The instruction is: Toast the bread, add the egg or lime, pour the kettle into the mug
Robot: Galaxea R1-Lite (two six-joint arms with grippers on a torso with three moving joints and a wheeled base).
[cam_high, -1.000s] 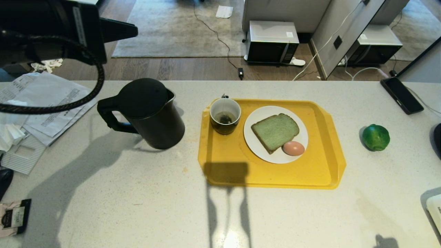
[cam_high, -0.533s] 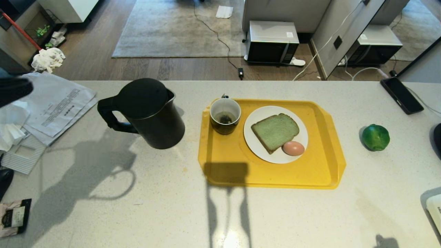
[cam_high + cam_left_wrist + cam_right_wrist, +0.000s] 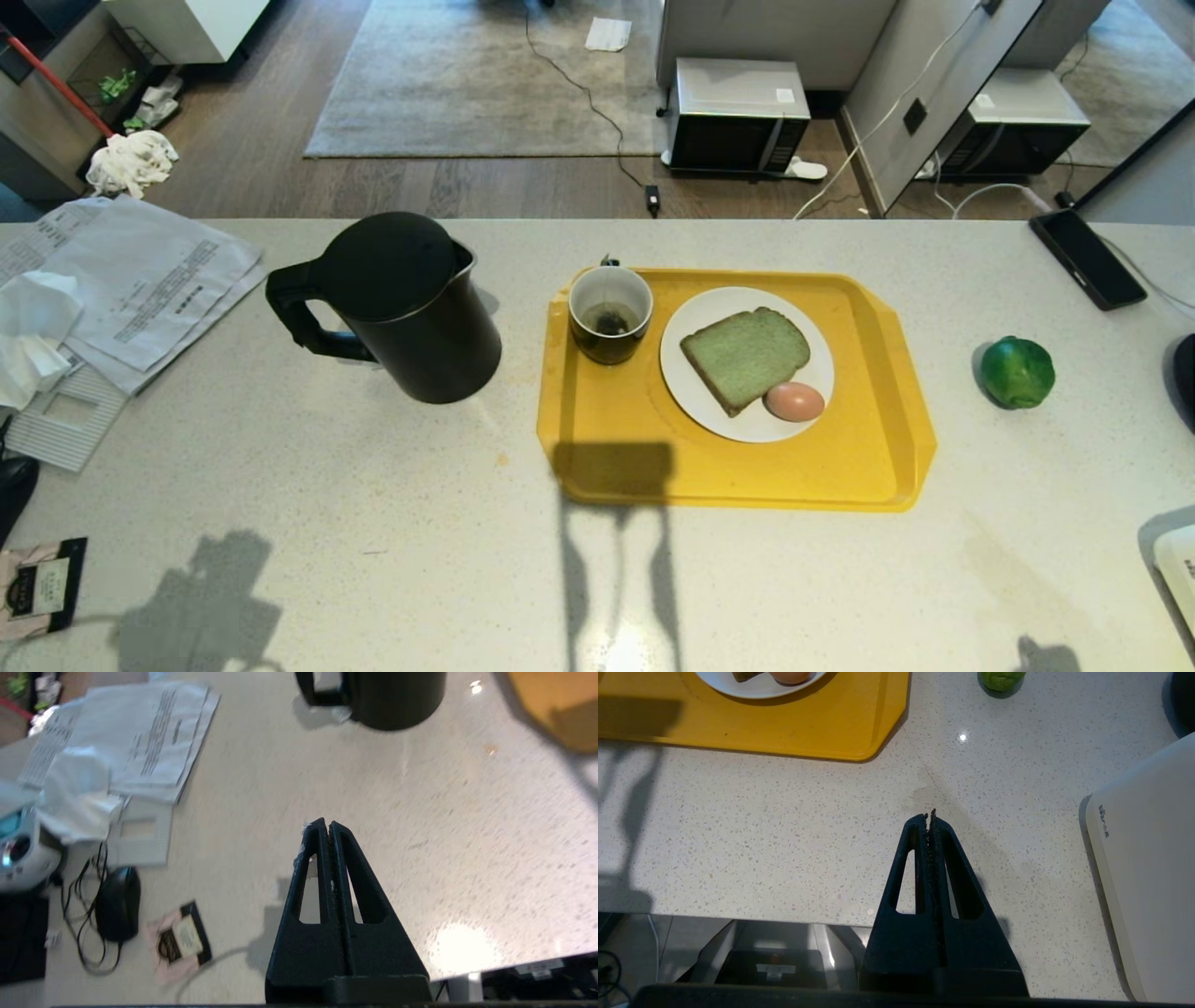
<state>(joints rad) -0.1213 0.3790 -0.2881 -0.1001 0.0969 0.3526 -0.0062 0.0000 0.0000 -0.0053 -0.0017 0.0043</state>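
Observation:
The pale green bread (image 3: 745,357) lies on a white plate (image 3: 695,387) with the pinkish-brown egg (image 3: 794,401) beside it, both on a yellow tray (image 3: 868,467). The black mug (image 3: 611,314), white inside with dark dregs, stands at the tray's back left corner. The tall black kettle (image 3: 401,303) stands upright on the counter left of the tray. The lime (image 3: 1018,372) sits on the counter to the right. My left gripper (image 3: 328,824) is shut and empty above bare counter, near the front left. My right gripper (image 3: 930,816) is shut and empty near the front edge.
Papers and tissue (image 3: 121,280) lie at the counter's left, with a mouse (image 3: 119,903) and a small packet (image 3: 37,588). A white appliance (image 3: 1148,872) stands at the right front. A phone (image 3: 1088,257) lies at the back right.
My left arm has dropped out of the head view from the upper left; its shadow has slid toward the counter's front left. Kettle, tray and food have not moved.

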